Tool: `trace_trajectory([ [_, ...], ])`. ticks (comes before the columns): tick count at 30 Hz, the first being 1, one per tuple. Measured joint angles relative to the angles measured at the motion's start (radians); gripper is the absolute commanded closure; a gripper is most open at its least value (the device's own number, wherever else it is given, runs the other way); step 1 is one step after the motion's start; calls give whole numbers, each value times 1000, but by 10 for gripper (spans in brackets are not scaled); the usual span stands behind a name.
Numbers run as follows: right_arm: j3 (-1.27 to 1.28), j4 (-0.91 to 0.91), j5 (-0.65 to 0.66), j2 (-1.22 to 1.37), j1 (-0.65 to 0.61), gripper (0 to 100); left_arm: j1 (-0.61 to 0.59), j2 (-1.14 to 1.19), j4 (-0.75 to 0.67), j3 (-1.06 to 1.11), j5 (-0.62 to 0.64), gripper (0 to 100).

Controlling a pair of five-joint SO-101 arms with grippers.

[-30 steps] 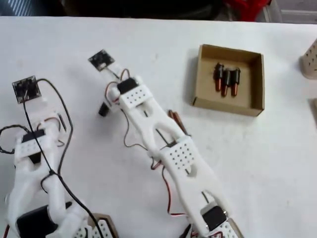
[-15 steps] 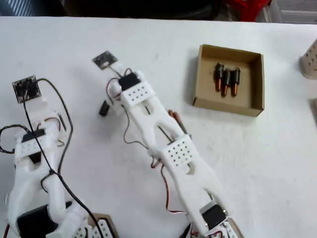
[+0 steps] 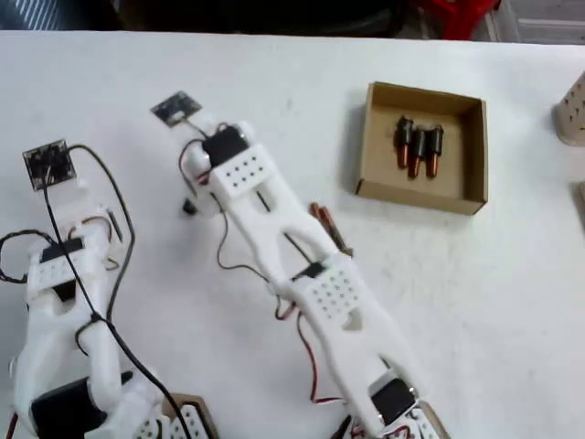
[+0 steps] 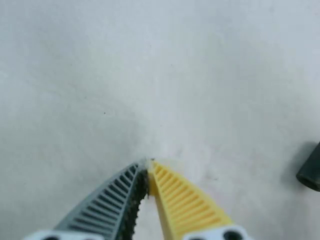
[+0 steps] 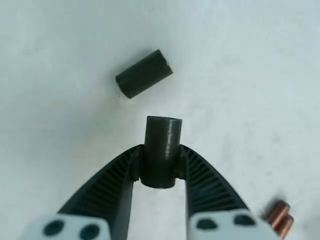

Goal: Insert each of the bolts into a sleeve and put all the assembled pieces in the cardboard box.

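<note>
White table (image 3: 302, 64): right gripper (image 5: 160, 152) clamps a smooth black cylindrical sleeve (image 5: 163, 132), axis pointing beyond its tips; left gripper (image 4: 149, 169) closed.

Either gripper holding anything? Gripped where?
The right gripper is shut on a black sleeve, clamping its sides at the end nearer the wrist; the other end juts past the fingertips. The left gripper is shut and holds nothing.
</note>
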Motion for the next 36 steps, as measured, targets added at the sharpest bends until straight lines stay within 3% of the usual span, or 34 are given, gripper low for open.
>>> trace_trajectory([
  [11,666,-21,35,-588,54,981,0,0,0,0,0,977],
  [22,1479,-299,189,-1223,267,981,9,0,0,0,0,977],
  [28,1794,-327,318,-1424,488,981,9,0,0,0,0,977],
  [33,1946,-425,450,-1458,778,979,11,0,0,0,0,977],
  [36,1999,-516,502,-1458,942,927,11,0,0,0,0,977],
])
